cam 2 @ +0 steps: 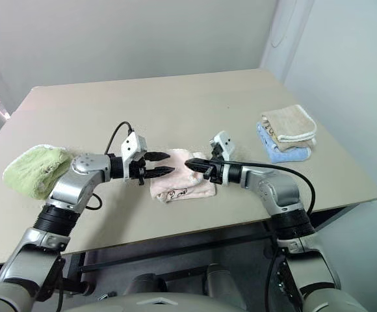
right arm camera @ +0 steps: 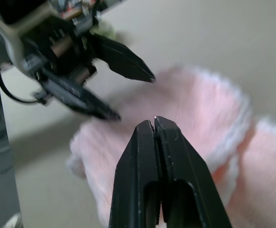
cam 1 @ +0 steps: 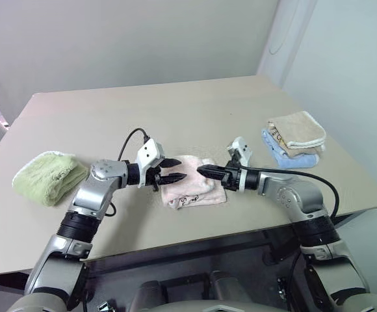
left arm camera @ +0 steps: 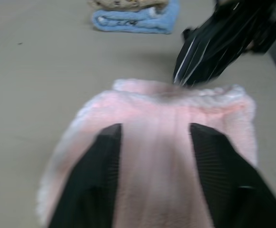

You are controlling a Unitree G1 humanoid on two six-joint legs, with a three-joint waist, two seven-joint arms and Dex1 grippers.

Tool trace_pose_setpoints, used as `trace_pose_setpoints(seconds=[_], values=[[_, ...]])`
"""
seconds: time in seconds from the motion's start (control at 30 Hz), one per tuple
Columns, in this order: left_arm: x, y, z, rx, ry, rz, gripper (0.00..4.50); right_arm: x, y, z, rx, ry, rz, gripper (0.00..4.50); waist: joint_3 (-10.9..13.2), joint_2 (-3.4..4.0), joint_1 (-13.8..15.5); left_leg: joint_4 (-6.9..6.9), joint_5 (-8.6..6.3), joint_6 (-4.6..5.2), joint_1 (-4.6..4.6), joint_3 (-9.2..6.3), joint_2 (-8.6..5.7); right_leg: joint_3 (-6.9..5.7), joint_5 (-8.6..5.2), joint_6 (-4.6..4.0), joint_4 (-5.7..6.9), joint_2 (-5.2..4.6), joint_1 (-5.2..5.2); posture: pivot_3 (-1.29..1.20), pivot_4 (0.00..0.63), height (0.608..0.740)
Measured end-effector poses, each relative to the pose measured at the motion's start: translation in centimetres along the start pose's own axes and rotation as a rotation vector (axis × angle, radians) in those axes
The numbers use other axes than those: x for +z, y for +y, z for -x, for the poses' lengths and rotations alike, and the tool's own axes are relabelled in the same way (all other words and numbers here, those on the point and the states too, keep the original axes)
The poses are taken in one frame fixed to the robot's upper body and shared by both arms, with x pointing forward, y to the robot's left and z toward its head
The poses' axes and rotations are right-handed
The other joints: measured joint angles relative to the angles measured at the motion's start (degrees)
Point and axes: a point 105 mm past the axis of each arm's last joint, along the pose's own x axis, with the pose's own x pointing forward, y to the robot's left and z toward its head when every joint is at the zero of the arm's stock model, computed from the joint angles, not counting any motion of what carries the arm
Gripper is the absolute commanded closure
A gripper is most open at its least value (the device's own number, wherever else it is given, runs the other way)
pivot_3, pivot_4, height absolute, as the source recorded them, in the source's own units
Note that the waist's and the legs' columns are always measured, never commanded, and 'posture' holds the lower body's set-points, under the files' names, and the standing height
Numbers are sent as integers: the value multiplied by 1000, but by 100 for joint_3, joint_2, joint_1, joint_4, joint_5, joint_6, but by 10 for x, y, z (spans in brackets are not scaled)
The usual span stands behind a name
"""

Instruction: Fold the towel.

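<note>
The towel [cam 1: 192, 188], pale pink with a white edge, lies folded into a small thick pad near the middle of the table's front half. My left gripper [cam 1: 173, 170] hovers at its left edge, pointing right. It is open, and in the left wrist view the pink cloth [left arm camera: 152, 161] shows in the gap between the fingers [left arm camera: 104, 156]. My right gripper [cam 1: 205, 171] points left over the towel's top right part and is shut on nothing. Its closed fingertips [right arm camera: 154, 124] sit just above the cloth. The two grippers face each other tip to tip, a short gap apart.
A light green towel [cam 1: 49, 175] lies bunched at the table's left. A beige towel [cam 1: 297, 130] rests on a blue towel [cam 1: 286, 156] at the right, near that edge. The beige table [cam 1: 195, 110] stretches away bare behind the grippers.
</note>
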Motion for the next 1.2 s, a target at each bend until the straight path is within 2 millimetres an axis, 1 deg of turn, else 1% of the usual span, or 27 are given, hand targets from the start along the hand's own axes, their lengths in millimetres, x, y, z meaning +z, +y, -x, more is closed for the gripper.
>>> trace_pose_setpoints(seconds=[0.1,0.13,0.2,0.27,0.33,0.37,0.47,0.57,0.7,0.8,0.93,1.0,1.03,1.07,1.1,1.17,1.2], values=[[-15,-1,-2,3,27,-3,4320,-7,-1,-9,8,18,-13,4500,0,1,-23,6,0,0,5,0,0,1,0,0,16,1,0,0,0,729],[-21,-2,-4,0,39,-3,4456,-10,-2,-12,3,24,-10,4500,0,1,-22,10,0,0,6,0,0,1,-1,0,22,1,0,0,0,729],[-35,-7,-7,-11,64,-7,4456,-16,-5,-20,-16,38,0,4500,-1,0,-19,17,0,0,8,0,0,1,-1,-1,33,1,-2,0,0,729],[-48,-11,-14,-21,81,9,4456,-29,-9,-26,-36,74,-3,4500,-2,1,-18,23,0,0,7,0,0,1,-1,-1,38,1,-2,0,0,729],[-58,-13,-20,-15,78,35,4456,-44,-6,-30,-30,118,0,4500,-4,2,3,32,0,0,5,-2,-1,0,-1,-1,41,0,0,0,0,729],[-59,-13,-22,-12,73,33,4456,-48,-5,-30,-24,131,3,4500,-5,2,4,37,0,0,4,-2,-1,1,-1,0,42,-1,0,0,0,729],[-61,-12,-24,-13,74,34,4456,-51,-6,-29,-24,155,29,4500,-22,10,-5,56,0,-1,13,-3,0,0,-1,2,44,-2,21,0,0,729],[-61,-11,-26,-10,75,41,4456,-52,-7,-29,-27,171,71,4500,-23,11,-4,72,-1,-1,14,-9,0,-2,0,4,46,-2,28,0,0,729],[-56,-7,-23,-12,69,75,4456,-48,-9,-26,-24,143,47,4500,-22,12,-19,75,-1,-1,10,-9,0,-2,1,6,48,-2,25,0,0,729],[-49,-6,-18,-21,67,74,4456,-36,-11,-22,-18,87,20,4500,-18,13,-23,71,-1,-1,-1,-9,0,-2,2,6,50,0,12,0,0,729],[-20,-1,-11,-19,-10,58,4456,-11,-16,-18,-24,-2,-16,4500,-14,16,-28,65,-1,-1,-2,-8,1,-1,2,6,50,0,5,0,0,729],[-13,4,-13,11,-30,63,4456,-2,-22,-20,-51,-12,1,4500,-15,15,-24,66,0,0,3,-9,1,-1,2,7,51,1,11,0,0,729],[-12,6,-16,26,-33,64,4456,-3,-27,-22,-76,3,10,4500,-15,15,-24,67,0,0,5,-9,1,-2,2,7,51,1,13,0,0,729],[-15,7,-21,36,-26,71,4456,-8,-32,-24,-107,31,16,4500,-17,14,-18,69,0,0,8,-10,0,-3,2,7,51,1,20,0,0,729],[-19,8,-27,45,-14,79,4456,-20,-40,-27,-150,82,21,4500,-17,14,-15,70,0,0,8,-10,-1,-3,2,7,50,1,21,0,0,729],[-29,7,-37,57,0,120,4456,-42,-47,-31,-199,159,20,4500,-16,15,-24,71,0,0,5,-8,-2,-1,2,7,49,0,18,0,0,729],[-36,8,-41,70,11,150,4456,-42,-47,-35,-195,167,42,4500,-17,17,-30,71,0,0,5,-7,-3,1,3,7,50,0,18,0,0,729]])
